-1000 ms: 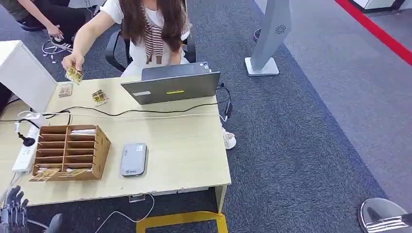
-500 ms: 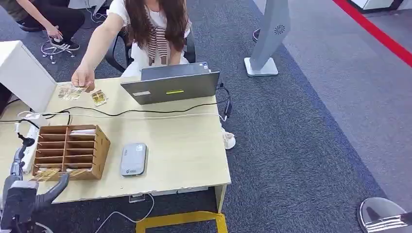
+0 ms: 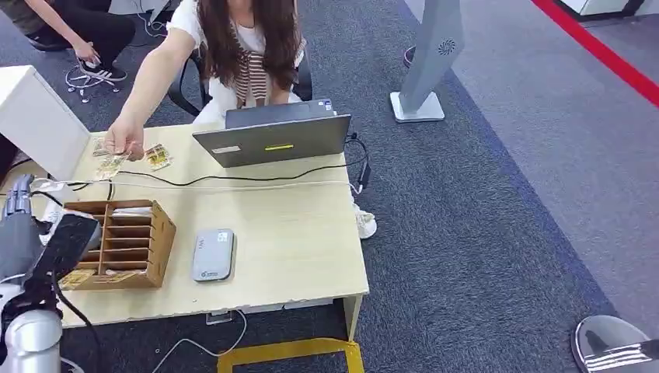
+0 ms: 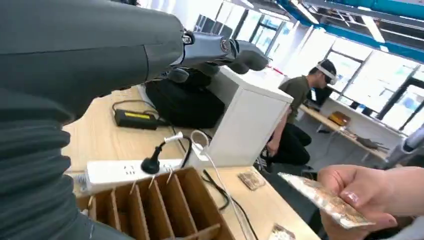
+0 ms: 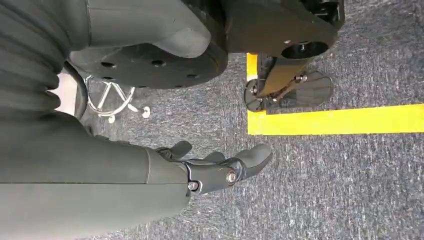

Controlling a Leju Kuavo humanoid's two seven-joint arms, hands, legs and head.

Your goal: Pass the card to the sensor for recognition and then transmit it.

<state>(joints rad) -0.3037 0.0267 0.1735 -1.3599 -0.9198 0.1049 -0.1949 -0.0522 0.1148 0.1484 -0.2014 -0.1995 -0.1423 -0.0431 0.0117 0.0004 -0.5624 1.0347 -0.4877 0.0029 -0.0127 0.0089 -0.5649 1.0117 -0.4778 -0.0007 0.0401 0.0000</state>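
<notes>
A person across the table holds a patterned card (image 3: 109, 165) out over its far left corner; the left wrist view shows that card (image 4: 325, 201) pinched in the person's fingers. My left hand (image 3: 21, 203) is raised at the table's left edge, fingers stretched out and empty (image 4: 220, 49), a short way from the card. The grey card sensor (image 3: 213, 254) lies flat near the table's front edge. More cards (image 3: 158, 156) lie by the laptop. My right hand (image 5: 220, 169) hangs over the carpet, fingers apart, holding nothing.
A wooden slotted organizer (image 3: 116, 241) stands left of the sensor, with cards (image 3: 78, 277) at its front. A laptop (image 3: 273, 138), a black cable (image 3: 233, 179), a white power strip (image 4: 125, 170) and a white box (image 3: 35, 116) crowd the table's back and left.
My left arm has risen from below the table's front edge to beside the organizer. The person lowered their hand to the table and now holds a card out towards my hand.
</notes>
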